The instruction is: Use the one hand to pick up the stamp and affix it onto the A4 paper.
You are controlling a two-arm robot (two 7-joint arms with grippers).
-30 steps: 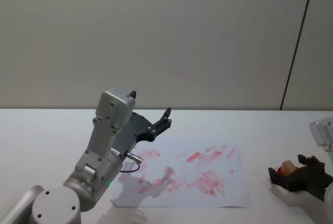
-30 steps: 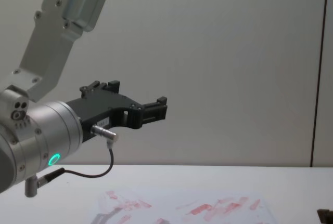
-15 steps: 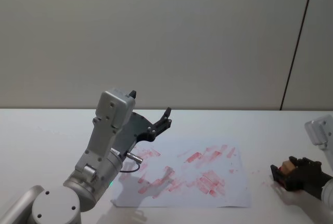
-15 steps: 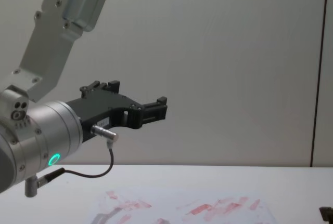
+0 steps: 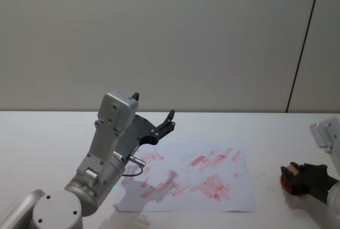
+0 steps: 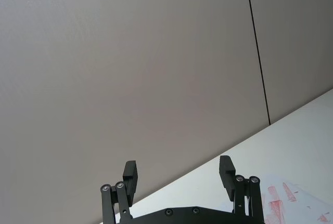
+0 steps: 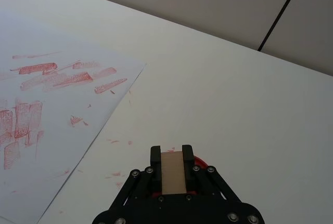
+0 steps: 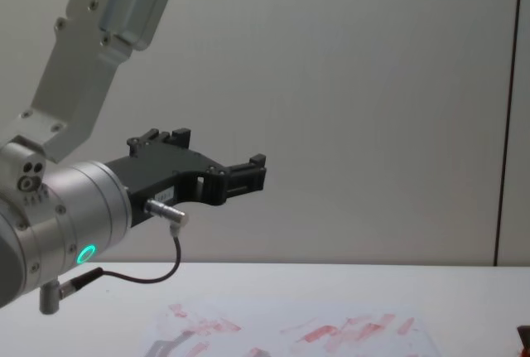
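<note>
The stamp (image 7: 172, 171), a small wooden block, sits between the fingers of my right gripper (image 7: 172, 154), which is shut on it. It is held over a round red ink pad (image 7: 200, 161) on the table; I cannot tell whether they touch. From the head view the stamp (image 5: 289, 171) and right gripper (image 5: 296, 180) are at the far right, just right of the A4 paper (image 5: 191, 178). The paper (image 7: 41, 109) lies flat, covered with red prints. My left gripper (image 5: 154, 108) hangs open and empty, raised above the paper's left part.
The large silver left arm (image 5: 109, 149) with its green ring (image 8: 85, 254) rises over the table's left front. A white table (image 5: 48, 133) surrounds the sheet, with a plain wall behind. Small red ink specks (image 7: 117, 142) lie between paper and pad.
My right gripper has closed on the stamp, barely moving from its place. The left arm has not moved.
</note>
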